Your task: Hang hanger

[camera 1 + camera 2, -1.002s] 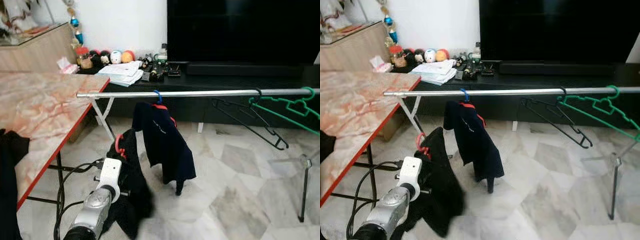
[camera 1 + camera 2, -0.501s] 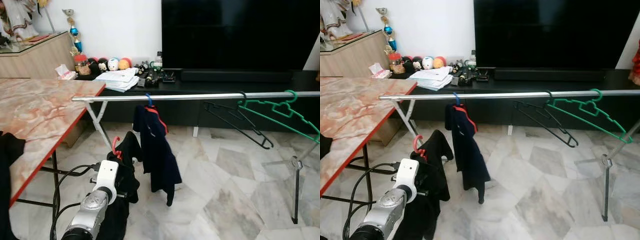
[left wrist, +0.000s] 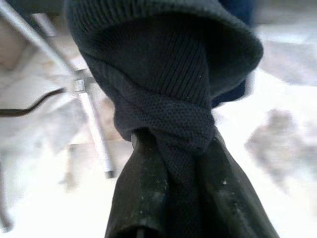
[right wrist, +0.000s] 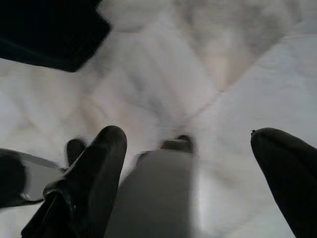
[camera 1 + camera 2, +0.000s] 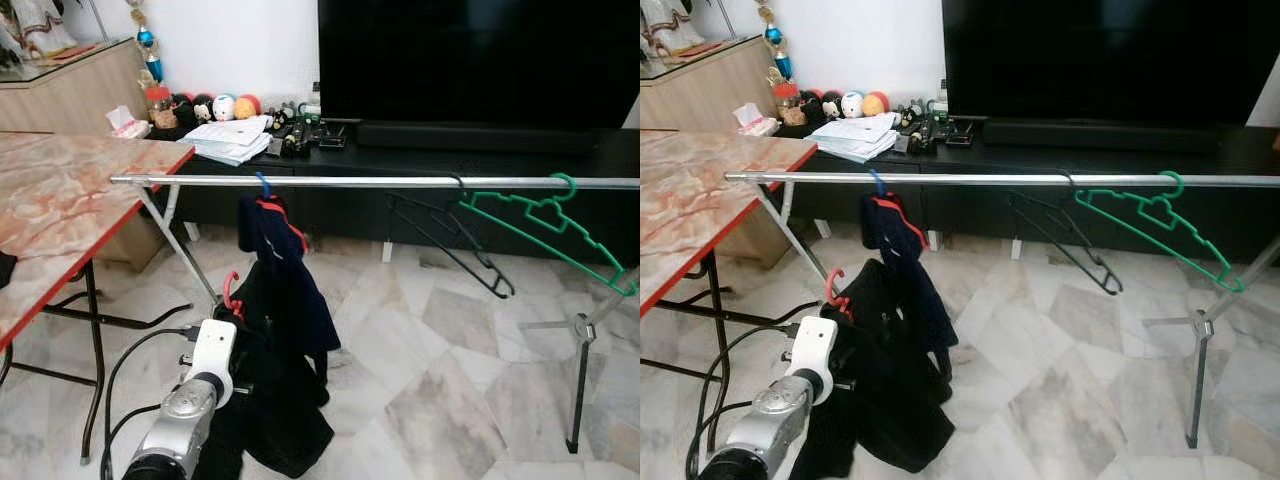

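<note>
A silver rail [image 5: 400,183] runs across at chest height. On it hang a blue hanger [image 5: 262,184] carrying a navy garment [image 5: 272,240], an empty black hanger [image 5: 445,240] and an empty green hanger [image 5: 545,225]. Below the rail, my left arm [image 5: 195,395] holds up a black garment [image 5: 270,400] on a red hanger [image 5: 231,292], just in front of the navy one. In the left wrist view my left gripper [image 3: 171,144] is shut on that black cloth [image 3: 163,74]. My right gripper [image 4: 188,148] is open over the floor, holding nothing.
A marble-top table [image 5: 60,200] with a red edge stands at the left, with its dark metal legs on the floor beneath. A black TV console [image 5: 480,150] lies behind the rail. The rack's leg [image 5: 578,390] stands at the right on pale marble tiles.
The camera has moved, shifting the scene leftward. The black garment in my left gripper now overlaps the hung navy garment and hangs lower in the picture.
</note>
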### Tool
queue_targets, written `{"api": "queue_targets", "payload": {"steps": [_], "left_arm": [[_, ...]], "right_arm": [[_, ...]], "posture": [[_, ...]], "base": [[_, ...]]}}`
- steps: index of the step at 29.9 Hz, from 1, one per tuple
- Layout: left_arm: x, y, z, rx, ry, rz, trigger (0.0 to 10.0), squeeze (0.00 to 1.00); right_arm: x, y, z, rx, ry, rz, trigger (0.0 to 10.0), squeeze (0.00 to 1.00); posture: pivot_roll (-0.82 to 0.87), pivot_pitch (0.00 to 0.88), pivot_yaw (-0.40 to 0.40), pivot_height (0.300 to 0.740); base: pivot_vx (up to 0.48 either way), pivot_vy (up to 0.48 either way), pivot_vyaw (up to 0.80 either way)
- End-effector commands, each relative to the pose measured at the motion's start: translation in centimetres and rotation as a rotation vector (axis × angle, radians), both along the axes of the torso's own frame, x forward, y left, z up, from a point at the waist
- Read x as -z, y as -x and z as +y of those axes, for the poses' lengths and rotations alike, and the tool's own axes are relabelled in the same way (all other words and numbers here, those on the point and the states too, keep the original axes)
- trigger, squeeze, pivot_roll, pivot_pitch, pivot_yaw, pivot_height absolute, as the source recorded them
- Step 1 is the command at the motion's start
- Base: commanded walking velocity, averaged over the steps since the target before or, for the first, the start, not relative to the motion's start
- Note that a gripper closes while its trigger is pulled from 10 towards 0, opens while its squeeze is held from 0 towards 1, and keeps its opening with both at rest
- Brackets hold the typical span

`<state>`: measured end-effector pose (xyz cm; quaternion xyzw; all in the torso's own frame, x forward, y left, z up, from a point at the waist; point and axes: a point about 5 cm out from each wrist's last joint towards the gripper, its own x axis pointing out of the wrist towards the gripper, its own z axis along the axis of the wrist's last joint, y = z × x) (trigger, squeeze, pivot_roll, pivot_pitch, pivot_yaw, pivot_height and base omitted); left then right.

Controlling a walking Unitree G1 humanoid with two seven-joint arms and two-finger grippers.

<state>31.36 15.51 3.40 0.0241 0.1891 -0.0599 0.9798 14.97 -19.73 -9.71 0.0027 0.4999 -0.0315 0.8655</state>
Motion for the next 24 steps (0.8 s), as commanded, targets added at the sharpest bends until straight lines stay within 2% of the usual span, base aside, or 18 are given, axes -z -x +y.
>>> {"api": "queue_targets", "payload": {"steps": [1,14,19,23,24], "left_arm": [[-1.23,-0.70,0.91,-0.014,-0.022,-0.055,10.0,0.00],[-1.19,-0.78,-0.06,-0.001,-0.006,-0.055,10.0,0.00],[-1.22,-0.85,0.21,-0.035,-0.004,-0.061,10.0,0.00],[-0.78,-0.71,0.50,-0.053,-0.013,-0.031,10.0,0.00],[-0.88,-0.66,0.59,-0.074,0.023,-0.045,10.0,0.00]], "right_arm": [[0.03,-0.13,0.56,-0.012,-0.010,0.000,10.0,0.00],[-0.11,-0.45,0.54,-0.040,-0.017,-0.007,10.0,0.00],[-0.11,-0.44,0.51,-0.044,-0.019,-0.004,10.0,0.00],[-0.12,-0.47,0.50,-0.049,-0.019,-0.003,10.0,0.00],[-0.14,-0.50,0.51,-0.052,-0.018,-0.008,10.0,0.00]], "posture": [[-0.09,0.000,0.082,0.740],[-0.09,0.000,0.075,0.740],[-0.09,0.000,0.071,0.740],[-0.09,0.000,0.071,0.740],[-0.09,0.000,0.071,0.740]], "base": [[0.000,-0.480,0.00],[0.000,-0.480,0.00],[0.000,0.000,0.00],[0.000,0.000,0.00],[0.000,0.000,0.00]]}}
